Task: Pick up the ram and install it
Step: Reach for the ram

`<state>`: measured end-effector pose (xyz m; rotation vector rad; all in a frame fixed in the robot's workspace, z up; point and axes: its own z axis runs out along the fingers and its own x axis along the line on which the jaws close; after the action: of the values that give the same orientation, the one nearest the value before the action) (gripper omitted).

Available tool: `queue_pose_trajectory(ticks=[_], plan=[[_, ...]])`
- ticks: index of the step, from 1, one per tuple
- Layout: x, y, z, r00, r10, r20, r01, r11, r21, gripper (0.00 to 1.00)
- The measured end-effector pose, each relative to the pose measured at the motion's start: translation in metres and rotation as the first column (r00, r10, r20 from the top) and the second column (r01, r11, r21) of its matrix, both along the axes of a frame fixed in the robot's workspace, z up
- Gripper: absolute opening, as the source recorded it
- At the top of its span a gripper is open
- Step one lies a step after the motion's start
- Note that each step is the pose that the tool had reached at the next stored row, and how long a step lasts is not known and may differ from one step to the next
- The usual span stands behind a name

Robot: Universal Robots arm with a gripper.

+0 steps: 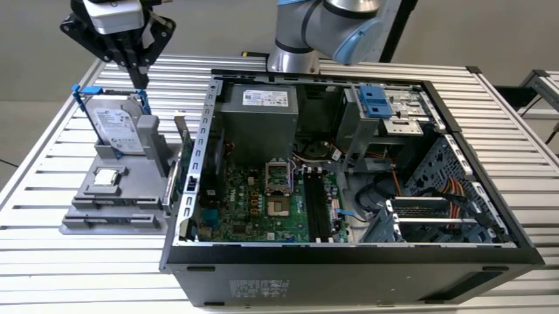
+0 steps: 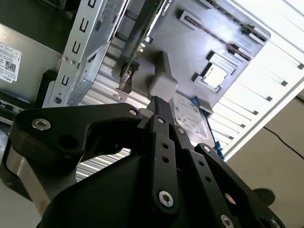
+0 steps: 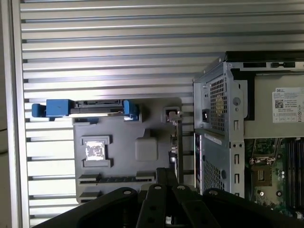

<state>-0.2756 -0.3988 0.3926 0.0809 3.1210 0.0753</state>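
My gripper (image 1: pixel 140 77) hangs at the exterior view's upper left, fingers shut with nothing between them, above the grey fixture (image 1: pixel 131 196). Its tips (image 3: pixel 167 172) hover over the fixture's side nearest the computer case. A slim board stands on edge along that side; it looks like an expansion card, seen edge-on in the first wrist view (image 3: pixel 175 137). The gripper is apart from it. The black memory slots (image 1: pixel 315 203) lie on the motherboard inside the open case.
A silver hard drive (image 1: pixel 118 124) in a blue frame stands upright in the fixture, with a small square silver chip (image 1: pixel 107 175) in front of it. The open case (image 1: pixel 349 258) stands close to the fixture's right, all on a slatted metal table (image 1: pixel 52 261).
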Motion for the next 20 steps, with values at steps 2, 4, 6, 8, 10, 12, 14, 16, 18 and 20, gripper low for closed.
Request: queue_pose_trajectory(ticks=[2, 4, 6, 8, 10, 12, 14, 16, 18, 20], plan=[[-0.0015, 0.0, 0.0, 1.0, 0.0, 0.0, 0.0, 1.0, 0.0, 0.0], [-0.0028, 0.0, 0.0, 1.0, 0.0, 0.0, 0.0, 1.0, 0.0, 0.0], [-0.0043, 0.0, 0.0, 1.0, 0.0, 0.0, 0.0, 1.0, 0.0, 0.0], [-0.0057, 0.0, 0.0, 1.0, 0.0, 0.0, 0.0, 1.0, 0.0, 0.0], [-0.007, 0.0, 0.0, 1.0, 0.0, 0.0, 0.0, 1.0, 0.0, 0.0], [-0.0084, 0.0, 0.0, 1.0, 0.0, 0.0, 0.0, 1.0, 0.0, 0.0], [-0.0098, 0.0, 0.0, 1.0, 0.0, 0.0, 0.0, 1.0, 0.0, 0.0], [-0.0112, 0.0, 0.0, 1.0, 0.0, -0.0001, 0.0, 1.0, 0.0, 0.0], [-0.0127, 0.0, 0.0, 1.0, 0.0, 0.0, 0.0, 1.0, 0.0, 0.0], [-0.0141, 0.0, 0.0001, 1.0, 0.0, -0.0001, 0.0, 1.0, -0.0001, 0.0]])
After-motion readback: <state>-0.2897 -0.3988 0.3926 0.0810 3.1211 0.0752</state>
